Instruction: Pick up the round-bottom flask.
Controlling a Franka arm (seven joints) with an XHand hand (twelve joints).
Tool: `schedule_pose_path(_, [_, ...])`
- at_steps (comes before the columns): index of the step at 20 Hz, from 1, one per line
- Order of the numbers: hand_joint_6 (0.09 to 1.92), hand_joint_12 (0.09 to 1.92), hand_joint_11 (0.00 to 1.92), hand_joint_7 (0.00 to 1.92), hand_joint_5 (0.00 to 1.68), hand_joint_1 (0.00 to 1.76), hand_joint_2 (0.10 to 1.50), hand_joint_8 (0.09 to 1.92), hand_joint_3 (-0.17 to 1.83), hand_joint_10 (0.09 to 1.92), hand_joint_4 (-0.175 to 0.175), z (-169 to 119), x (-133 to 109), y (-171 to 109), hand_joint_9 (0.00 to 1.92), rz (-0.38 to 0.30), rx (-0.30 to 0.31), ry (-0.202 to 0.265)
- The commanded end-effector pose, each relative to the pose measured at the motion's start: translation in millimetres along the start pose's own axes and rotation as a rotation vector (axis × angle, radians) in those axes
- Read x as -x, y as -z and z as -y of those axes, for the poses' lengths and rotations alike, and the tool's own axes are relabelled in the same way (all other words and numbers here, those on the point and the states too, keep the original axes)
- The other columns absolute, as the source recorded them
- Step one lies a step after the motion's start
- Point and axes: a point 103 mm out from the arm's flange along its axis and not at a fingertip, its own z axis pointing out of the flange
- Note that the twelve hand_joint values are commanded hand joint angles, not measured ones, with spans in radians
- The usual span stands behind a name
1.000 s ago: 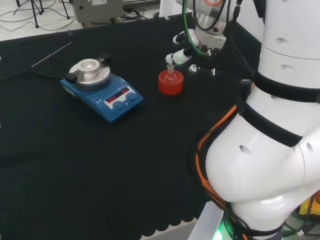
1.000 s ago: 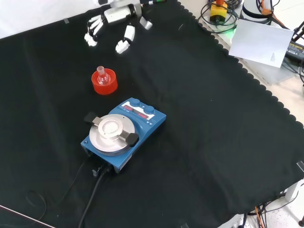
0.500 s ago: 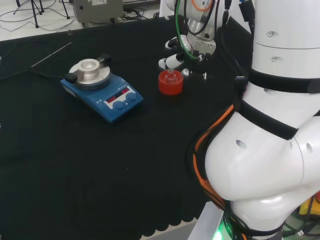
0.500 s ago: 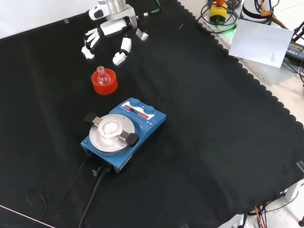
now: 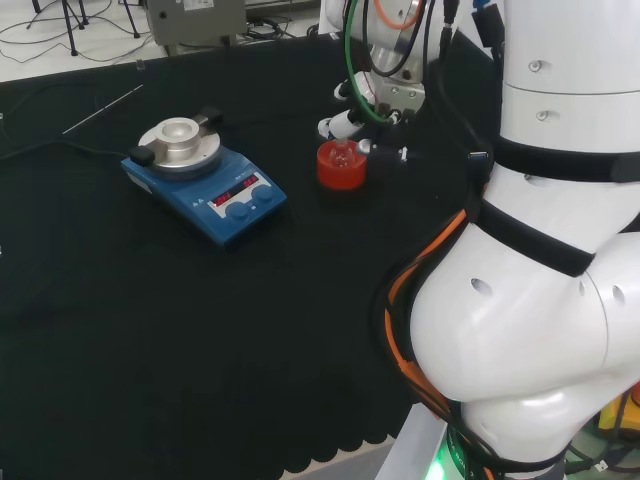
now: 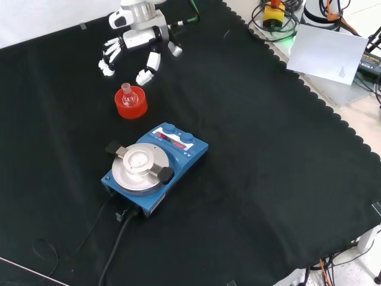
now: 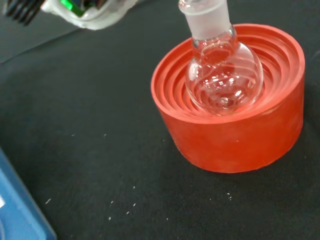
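A small clear round-bottom flask (image 7: 222, 75) stands upright in a red ribbed stand (image 7: 235, 135). In the front view the flask (image 6: 127, 91) and its stand (image 6: 131, 103) sit on the black cloth, with the black and white hand (image 6: 138, 44) just above and behind them, fingers spread and hanging down. One fingertip (image 6: 143, 76) hangs close by the flask's neck without touching it. From the head view the hand (image 5: 352, 118) sits right behind the stand (image 5: 341, 165). The hand holds nothing.
A blue hotplate stirrer (image 6: 153, 167) with a round silver top stands nearer the front view's bottom, its black cable (image 6: 113, 250) trailing off. A thin metal rod (image 5: 100, 108) lies at the cloth's far left in the head view. The arm's white links (image 5: 540, 260) stand at the right.
The hand has come down and moved toward the flask, from well behind the stand to just beside it. Flask and stand have not moved.
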Motion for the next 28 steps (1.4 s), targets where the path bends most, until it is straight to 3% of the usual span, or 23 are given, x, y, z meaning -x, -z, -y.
schedule_pose_path(1, [0.09, 1.12, 0.00, 0.20, 0.58, 0.83, 0.60, 0.56, 0.66, 0.62, 0.004, -8, 20, -17, 0.31, -0.027, -0.035, 0.027])
schedule_pose_path(3, [0.09, 1.12, 0.00, 0.20, 0.59, 0.83, 0.60, 0.56, 0.66, 0.62, 0.004, -5, 9, -26, 0.31, 0.006, -0.034, 0.009])
schedule_pose_path(4, [0.09, 1.12, 0.00, 0.20, 0.59, 0.83, 0.60, 0.56, 0.66, 0.62, 0.004, -9, 18, -28, 0.31, -0.031, -0.012, 0.018])
schedule_pose_path(5, [0.09, 1.12, 0.00, 0.20, 0.59, 0.83, 0.60, 0.56, 0.66, 0.62, 0.004, -11, 24, -29, 0.31, 0.021, 0.014, -0.008])
schedule_pose_path(6, [0.09, 1.12, 0.00, 0.20, 0.59, 0.83, 0.60, 0.56, 0.66, 0.62, 0.004, -8, 15, -37, 0.31, 0.037, 0.012, -0.011])
schedule_pose_path(8, [0.09, 1.12, 0.00, 0.20, 0.59, 0.83, 0.60, 0.56, 0.66, 0.62, 0.004, -7, 10, -42, 0.31, -0.011, -0.041, 0.039])
schedule_pose_path(14, [0.09, 1.12, 0.00, 0.20, 0.60, 0.83, 0.60, 0.56, 0.65, 0.62, 0.005, -12, 28, -39, 0.31, -0.091, -0.091, 0.072])
schedule_pose_path(28, [0.09, 1.11, 0.00, 0.20, 0.62, 0.83, 0.61, 0.56, 0.65, 0.62, 0.008, -13, 36, -42, 0.31, -0.087, -0.092, 0.063])
